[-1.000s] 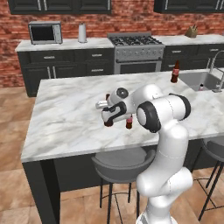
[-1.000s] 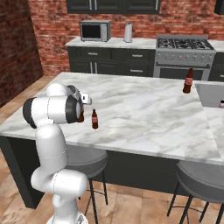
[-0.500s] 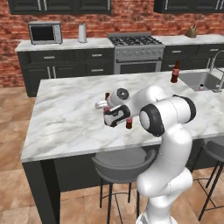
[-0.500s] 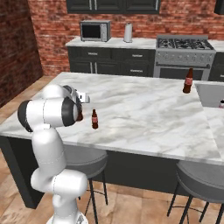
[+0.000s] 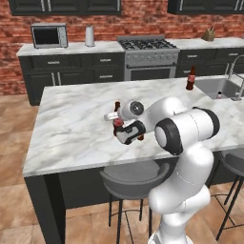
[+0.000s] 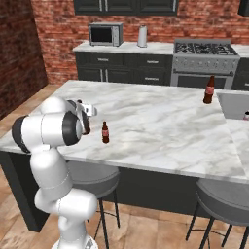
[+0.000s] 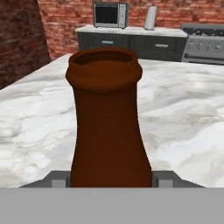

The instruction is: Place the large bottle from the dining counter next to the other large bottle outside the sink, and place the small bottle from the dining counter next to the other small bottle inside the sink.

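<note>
A red brick wall [image 5: 143,19] backs black base cabinets [image 5: 71,71] with a pale worktop. A steel microwave [image 5: 49,35] and gas range [image 5: 148,57] stand there. Round grey stools [image 6: 228,194] rest on terracotta floor tiles [image 5: 14,124].

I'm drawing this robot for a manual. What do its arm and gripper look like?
The arm is glossy white, built of thick rounded segments, with dark charcoal bands at the joints and round dark end caps. The hand is white with a dark front. The gripper has two small grey block-like fingertips. No cables or markings are visible.
</note>
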